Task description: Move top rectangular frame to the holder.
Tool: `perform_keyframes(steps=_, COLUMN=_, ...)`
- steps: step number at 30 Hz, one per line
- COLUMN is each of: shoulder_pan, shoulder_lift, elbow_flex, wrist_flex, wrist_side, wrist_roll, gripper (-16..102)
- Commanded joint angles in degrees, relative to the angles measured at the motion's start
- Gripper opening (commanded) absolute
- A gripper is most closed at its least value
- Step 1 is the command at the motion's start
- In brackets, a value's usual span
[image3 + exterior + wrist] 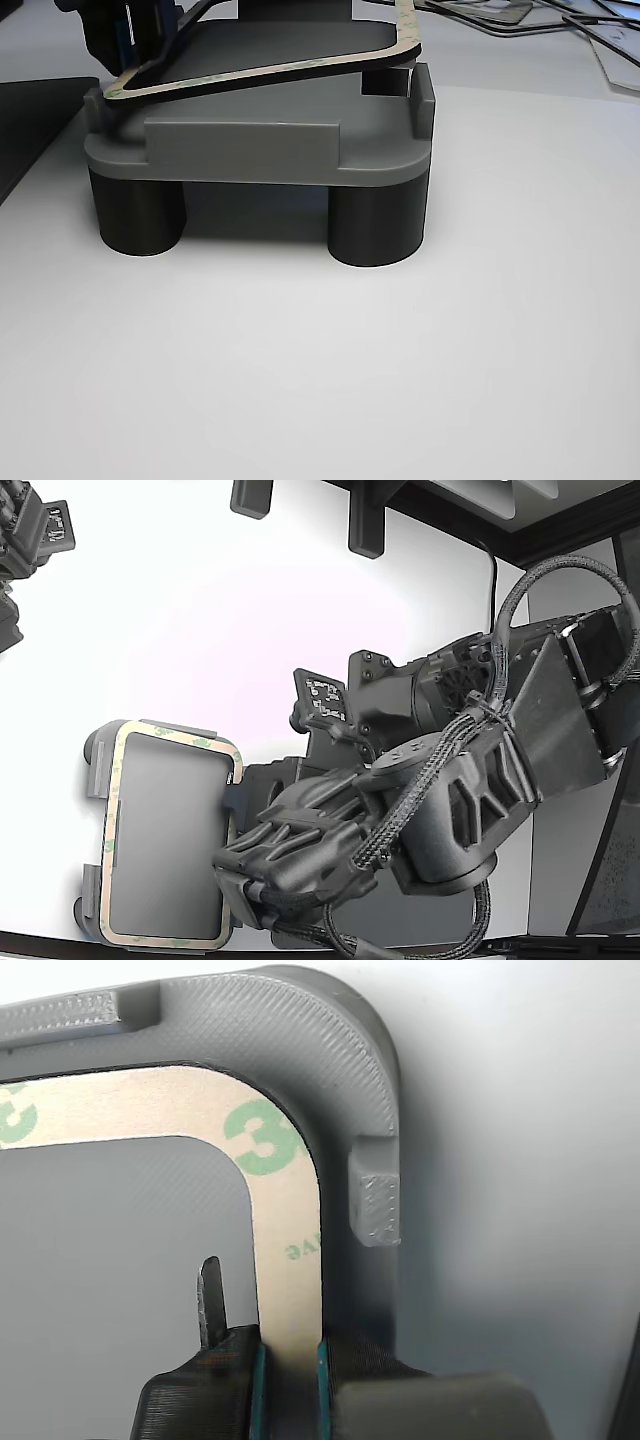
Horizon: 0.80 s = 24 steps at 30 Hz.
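The gripper (290, 1380) has its jaws clamped on the frame (285, 1250) band. Only the other view shows the frame (290, 68) tilted above the holder (250, 150), one end raised.

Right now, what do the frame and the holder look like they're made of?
The frame, pinched in the tool: likely thin paper-backed adhesive liner, matte tan, green printed logos. The holder: probably 3D-printed plastic, matte grey, with fine layer lines across its surface.

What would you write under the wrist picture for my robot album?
The hand pinches the tan frame's band over the grey holder, beside a raised tab.
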Motion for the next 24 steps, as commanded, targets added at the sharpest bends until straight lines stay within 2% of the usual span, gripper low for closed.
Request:
perform_keyframes(steps=1, shoulder_pan=-0.88, shoulder_lift=0.97, elbow_flex=-0.79, wrist_flex=0.62, wrist_side=-0.26, wrist_roll=0.0, gripper=5)
perform_keyframes(steps=11, shoulder_pan=-0.88, shoulder_lift=0.97, elbow_flex=-0.18, wrist_flex=0.62, wrist_side=-0.88, wrist_roll=-0.09, gripper=9)
perform_keyframes(steps=14, shoulder_pan=-0.88, shoulder_lift=0.97, elbow_flex=0.0, wrist_flex=0.62, wrist_side=-0.79, wrist_roll=-0.26, gripper=15)
perform_keyframes(steps=16, shoulder_pan=-0.88, shoulder_lift=0.97, elbow_flex=-0.09, wrist_flex=0.62, wrist_side=-0.62, wrist_roll=-0.35, gripper=29)
perform_keyframes(steps=18, shoulder_pan=-0.88, shoulder_lift=0.97, elbow_flex=-0.18, wrist_flex=0.62, wrist_side=-0.53, wrist_roll=-0.53, gripper=61)
perform_keyframes(steps=20, shoulder_pan=-0.88, shoulder_lift=0.97, elbow_flex=-0.44, wrist_flex=0.62, wrist_side=-0.18, wrist_roll=-0.7, gripper=99)
perform_keyframes(steps=24, shoulder_pan=-0.88, shoulder_lift=0.79, elbow_flex=-2.2, wrist_flex=0.62, wrist_side=1.67, wrist_roll=-1.93, gripper=100)
